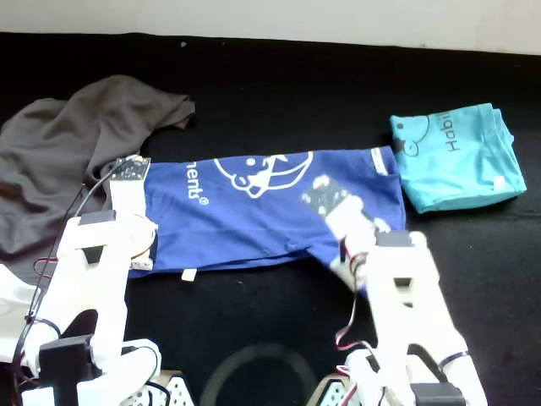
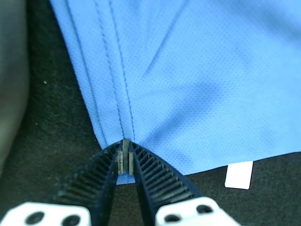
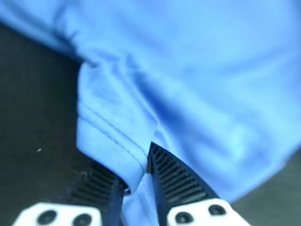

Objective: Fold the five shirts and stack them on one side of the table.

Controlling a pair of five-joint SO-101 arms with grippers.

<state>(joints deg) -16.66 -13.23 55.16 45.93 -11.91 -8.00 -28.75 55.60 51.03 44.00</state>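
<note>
Blue shirt (image 1: 254, 211) in both tools (image 2: 124, 146) (image 3: 136, 167)

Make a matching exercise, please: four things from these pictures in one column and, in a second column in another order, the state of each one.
Things
1. dark blue mesh shirt with white print
2. turquoise cotton shirt
3. dark grey shirt
4. left gripper

States
A. crumpled in a loose heap
B. folded into a neat packet
C. spread out flat, lengthwise across the middle
D. fingers shut on a stitched hem

Pairs: 1-C, 2-B, 3-A, 4-D
</note>
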